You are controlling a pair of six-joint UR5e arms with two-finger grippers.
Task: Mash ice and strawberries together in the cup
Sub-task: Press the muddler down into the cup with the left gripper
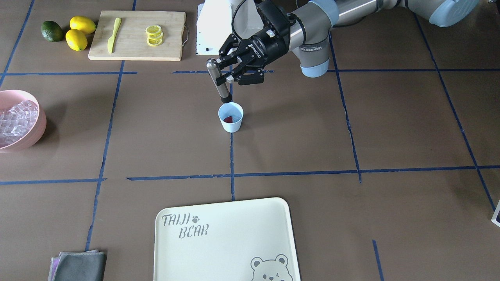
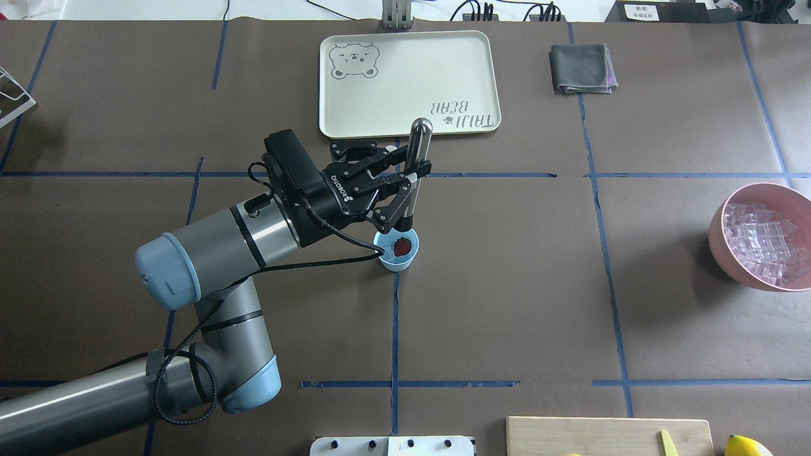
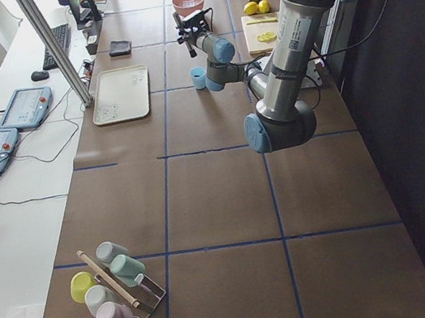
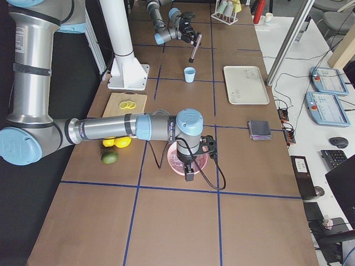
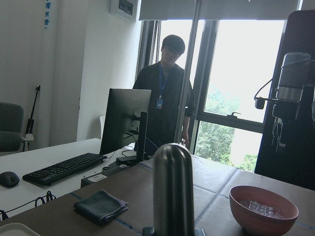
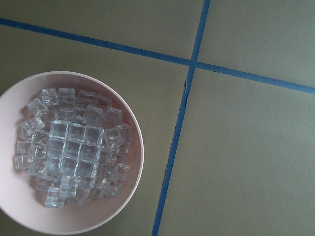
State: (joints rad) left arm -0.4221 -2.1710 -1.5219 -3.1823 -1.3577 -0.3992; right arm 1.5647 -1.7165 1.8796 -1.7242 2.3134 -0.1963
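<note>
Left tool [image 1: 225, 79] clamped on the muddler [image 1: 219, 84], tip at the cup [image 1: 231, 121] rim just below it.
The strawberry [image 1: 229, 119] is in and looks unmashed, some ice sits in the cup with it, so I'd say mashing's barely started.

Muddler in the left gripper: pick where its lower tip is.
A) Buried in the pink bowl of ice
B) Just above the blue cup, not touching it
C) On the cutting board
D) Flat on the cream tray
B: the muddler, clamped in the left gripper, hangs tilted with its dark tip just over the cup that holds the strawberry; the exterior right view shows a gap between tip and cup.
</note>
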